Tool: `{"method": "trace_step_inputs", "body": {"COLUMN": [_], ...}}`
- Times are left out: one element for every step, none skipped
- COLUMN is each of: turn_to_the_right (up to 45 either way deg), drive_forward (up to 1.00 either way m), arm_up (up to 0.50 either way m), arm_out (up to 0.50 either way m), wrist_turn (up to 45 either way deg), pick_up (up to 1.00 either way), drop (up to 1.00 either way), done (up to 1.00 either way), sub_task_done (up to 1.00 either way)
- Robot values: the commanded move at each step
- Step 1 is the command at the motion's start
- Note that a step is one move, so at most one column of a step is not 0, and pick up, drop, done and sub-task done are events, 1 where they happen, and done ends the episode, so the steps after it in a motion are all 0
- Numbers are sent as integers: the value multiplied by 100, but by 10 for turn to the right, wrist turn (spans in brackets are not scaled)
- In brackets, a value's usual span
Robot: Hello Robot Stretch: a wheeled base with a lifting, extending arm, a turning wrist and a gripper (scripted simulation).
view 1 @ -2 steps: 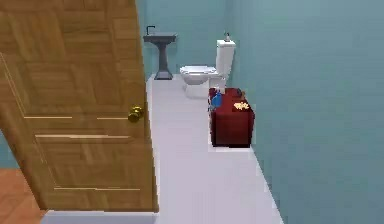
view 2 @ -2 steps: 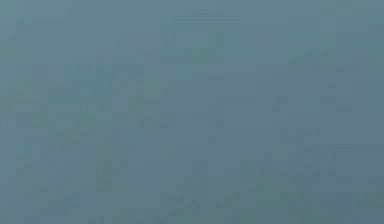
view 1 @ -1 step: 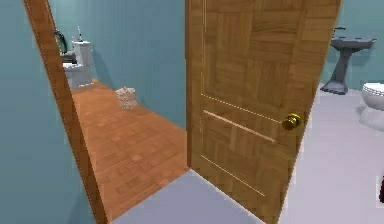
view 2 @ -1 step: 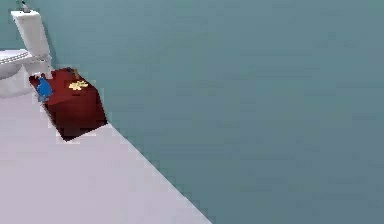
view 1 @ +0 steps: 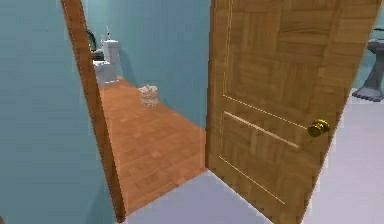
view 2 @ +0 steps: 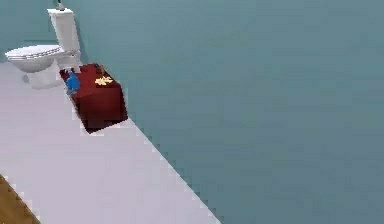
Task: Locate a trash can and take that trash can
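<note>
1. Teal wall (view 2: 260, 90) spanning 12 to 5 o'clock in the arm side view. More teal wall at 9 o'clock in the forward view.
2. Panelled wooden door (view 1: 270, 90) standing ajar at 3 o'clock in the forward view, with the wooden door frame (view 1: 92, 110) at 9 o'clock.
3. Terracotta tiled floor (view 1: 150, 140) running through the doorway toward 11 o'clock. Pale grey floor (view 2: 90, 170) at 7 o'clock in the arm side view.
4. Dark red box (view 2: 97, 97) at 10 o'clock in the arm side view, against the wall, with small blue and yellow bits on top.
5. White toilet (view 2: 45, 50) just past the box, toward 11 o'clock. Far toilet (view 1: 107, 62) at 11 o'clock in the forward view, at the end of the tiles.
6. Small pale can (view 1: 149, 96), trash-can shaped, on the tiles at 11 o'clock from the forward view's centre, near the far toilet but apart from it.
7. Brass knob (view 1: 318, 128) at 3 o'clock on the door.
8. Jaws: cannot tell how they stand or what they hold.
</note>
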Motion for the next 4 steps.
{"method": "trace_step_inputs", "body": {"turn_to_the_right": [0, -60, 0, -390], "drive_forward": [100, 0, 35, 0], "arm_up": [0, 0, 0, 0], "arm_out": [0, 0, 0, 0], "wrist_turn": [0, 0, 0, 0], "pick_up": [0, 0, 0, 0], "drop": [0, 0, 0, 0], "done": [0, 0, 0, 0], "sub_task_done": [0, 0, 0, 0]}}
